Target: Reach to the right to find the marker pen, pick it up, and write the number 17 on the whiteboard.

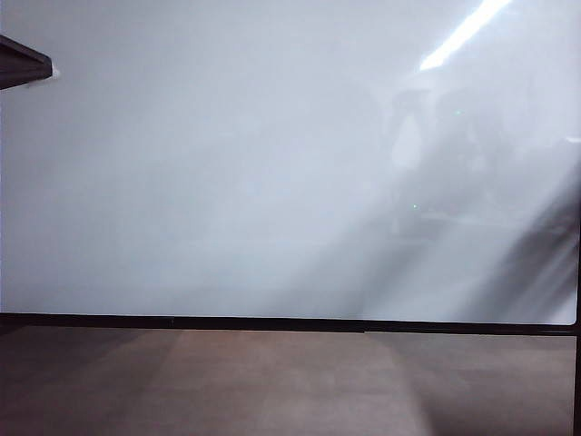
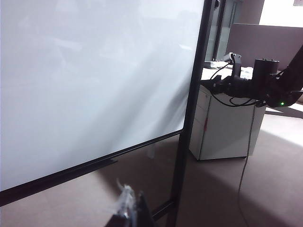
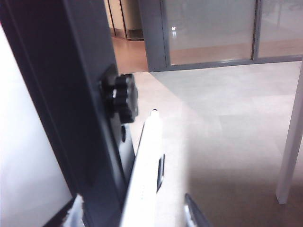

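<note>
Right claw astride marker pen at whiteboard stand

Faint marks on the pen barrel are too small to read. The marker pen (image 3: 144, 175) is a smooth white plastic cylinder with a dark clip-like strip along one side. It lies against the dark matt stand post (image 3: 80, 94), just beside a ribbed black knob (image 3: 124, 98). The right claw (image 3: 135, 218) stands wide, one finger on each side of the pen and neither seen to touch it.

The whiteboard (image 1: 227, 163) is glossy and flat with a thin black edge. It fills the exterior view down to the brown wood-grain floor (image 1: 272, 381), with a light streak at upper right.

The left claw (image 2: 130, 208) hangs before the board's upper left part; I cannot tell its opening
</note>
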Robot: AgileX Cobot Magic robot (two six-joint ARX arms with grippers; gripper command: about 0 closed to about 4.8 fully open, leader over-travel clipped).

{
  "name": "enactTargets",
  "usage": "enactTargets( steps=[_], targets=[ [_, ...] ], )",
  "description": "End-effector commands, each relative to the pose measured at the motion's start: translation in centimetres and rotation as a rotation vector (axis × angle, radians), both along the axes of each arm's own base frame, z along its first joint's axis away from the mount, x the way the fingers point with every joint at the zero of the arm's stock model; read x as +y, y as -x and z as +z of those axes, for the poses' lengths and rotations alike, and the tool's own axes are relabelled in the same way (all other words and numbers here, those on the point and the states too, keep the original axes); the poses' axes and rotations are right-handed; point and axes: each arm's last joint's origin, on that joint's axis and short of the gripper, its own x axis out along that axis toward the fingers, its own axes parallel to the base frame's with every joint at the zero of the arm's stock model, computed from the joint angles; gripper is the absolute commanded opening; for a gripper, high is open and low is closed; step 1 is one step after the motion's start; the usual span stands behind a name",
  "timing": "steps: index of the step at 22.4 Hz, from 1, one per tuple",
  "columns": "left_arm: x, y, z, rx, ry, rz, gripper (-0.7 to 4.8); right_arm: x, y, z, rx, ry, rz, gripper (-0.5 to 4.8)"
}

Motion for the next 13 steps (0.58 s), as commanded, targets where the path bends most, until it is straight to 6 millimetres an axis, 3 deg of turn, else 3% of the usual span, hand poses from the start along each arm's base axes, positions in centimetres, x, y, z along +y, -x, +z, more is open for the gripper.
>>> enactTargets(
  steps=[1, 13],
  targets=[
    [0.00, 0.01, 0.12, -0.010, 0.006, -0.001, -0.05, -0.05, -0.02, 0.38, -0.022, 0.010, -0.003, 2.44],
    [0.00, 0.01, 0.12, -0.010, 0.006, -0.001, -0.05, -0.03, -0.04, 0.14, 0.001, 0.003, 0.001, 2.01]
  ],
)
